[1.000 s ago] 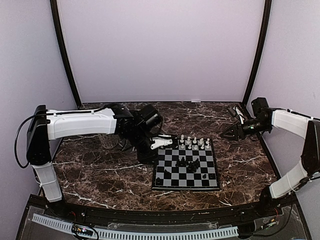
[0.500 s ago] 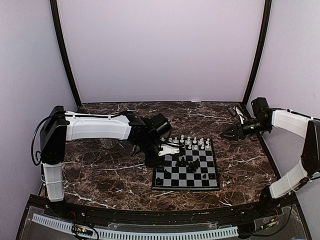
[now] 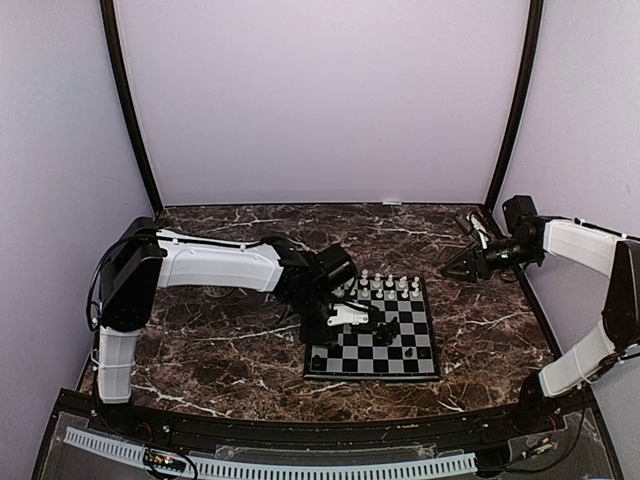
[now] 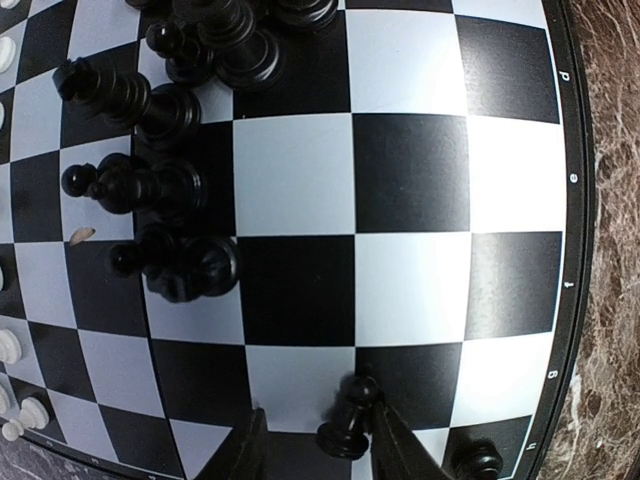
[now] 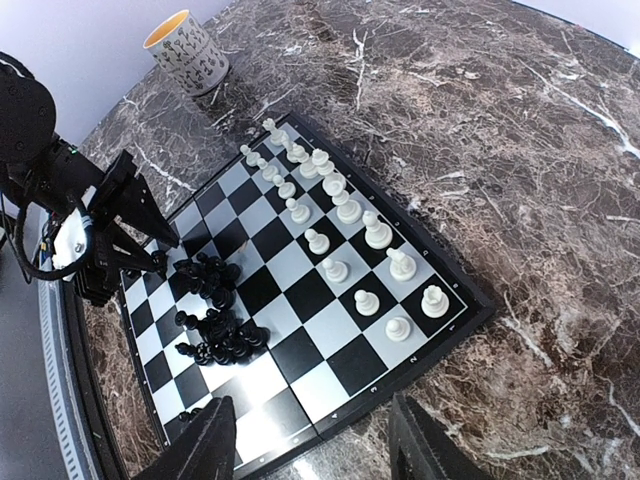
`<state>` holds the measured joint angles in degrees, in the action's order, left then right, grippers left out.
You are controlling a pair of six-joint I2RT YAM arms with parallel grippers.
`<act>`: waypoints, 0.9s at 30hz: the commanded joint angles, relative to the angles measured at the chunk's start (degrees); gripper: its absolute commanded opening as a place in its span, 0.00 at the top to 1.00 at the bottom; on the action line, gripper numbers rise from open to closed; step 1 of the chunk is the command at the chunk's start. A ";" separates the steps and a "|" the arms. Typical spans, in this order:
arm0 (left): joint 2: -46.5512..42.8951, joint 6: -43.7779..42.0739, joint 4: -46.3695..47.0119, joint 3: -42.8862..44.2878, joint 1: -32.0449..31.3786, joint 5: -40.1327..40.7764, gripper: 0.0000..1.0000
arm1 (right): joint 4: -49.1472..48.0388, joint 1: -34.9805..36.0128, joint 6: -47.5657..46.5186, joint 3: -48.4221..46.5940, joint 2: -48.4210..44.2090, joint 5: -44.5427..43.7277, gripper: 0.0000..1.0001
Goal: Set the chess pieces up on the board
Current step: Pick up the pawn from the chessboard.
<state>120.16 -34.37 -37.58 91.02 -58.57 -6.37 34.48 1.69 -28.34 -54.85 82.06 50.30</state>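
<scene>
The board (image 3: 425,362) lies right of centre. White chess pieces (image 3: 388,287) stand in two rows along its far edge, also in the right wrist view (image 5: 335,205). Black pieces lie heaped mid-board (image 3: 380,327), and show in the left wrist view (image 4: 170,180) and the right wrist view (image 5: 215,310). My left gripper (image 3: 362,318) is low over the board's left part, open. A tilted black pawn (image 4: 348,420) sits between the fingers against the right finger (image 4: 400,450), apart from the left one. My right gripper (image 3: 452,269) is open and empty, above the table right of the board.
A patterned mug (image 5: 187,38) stands on the marbled table left of the board, behind the left arm. Another black pawn (image 4: 476,460) stands near the board's corner. Dark frame posts and purple walls close in the table.
My left arm has swung right from the board's far-left corner to over the board's left part, beside the black heap. The right arm has not moved.
</scene>
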 commanded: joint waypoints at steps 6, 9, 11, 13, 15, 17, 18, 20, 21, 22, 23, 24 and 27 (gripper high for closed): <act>0.93 -1.22 -2.58 2.21 -0.15 -1.15 0.70 | 0.79 0.21 -0.90 -1.59 0.63 0.50 0.47; 0.88 -1.12 -3.77 2.29 -0.18 -1.55 0.71 | 0.79 0.23 -0.84 -1.63 0.70 0.50 0.47; 0.82 -0.87 -4.31 2.27 -0.21 -1.73 0.73 | 0.77 0.15 -0.76 -1.59 0.74 0.50 0.47; 0.80 -0.61 -4.63 2.19 -0.23 -2.23 0.76 | 0.83 0.19 -0.75 -1.68 0.81 0.54 0.47; 0.83 -0.54 -4.62 2.13 -0.30 -2.79 0.78 | 0.77 0.24 -0.77 -1.68 0.82 0.59 0.47; 0.86 -0.53 -4.42 2.14 -0.43 -2.94 0.80 | 0.80 0.24 -0.77 -1.67 0.80 0.58 0.47; 0.87 -0.52 -4.36 2.18 -0.46 -2.96 0.82 | 0.83 0.20 -0.76 -1.74 0.75 0.58 0.47; 0.82 -0.56 -4.34 2.38 -0.57 -3.00 0.85 | 0.78 0.24 -0.75 -1.71 0.73 0.58 0.47; 0.79 -0.49 -4.39 2.57 -0.58 -3.11 0.86 | 0.80 0.22 -0.75 -1.75 0.64 0.53 0.47; 0.74 -0.33 -4.70 3.13 -0.58 -3.34 0.88 | 0.82 0.24 -0.71 -1.73 0.60 0.50 0.47; 0.55 0.23 -4.83 3.47 -0.58 -3.45 0.88 | 0.80 0.22 -0.63 -1.74 0.45 0.52 0.47; 0.31 0.60 -4.86 4.08 -0.54 -3.73 0.89 | 0.78 0.23 -0.54 -1.75 0.32 0.58 0.47; -2.22 3.08 -3.98 4.86 0.37 -5.25 0.90 | 0.87 0.24 -0.22 -2.27 -0.56 0.63 0.47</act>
<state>120.97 -33.76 -40.80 93.54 -58.78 -8.78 35.00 1.72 -28.47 -55.27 82.56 50.30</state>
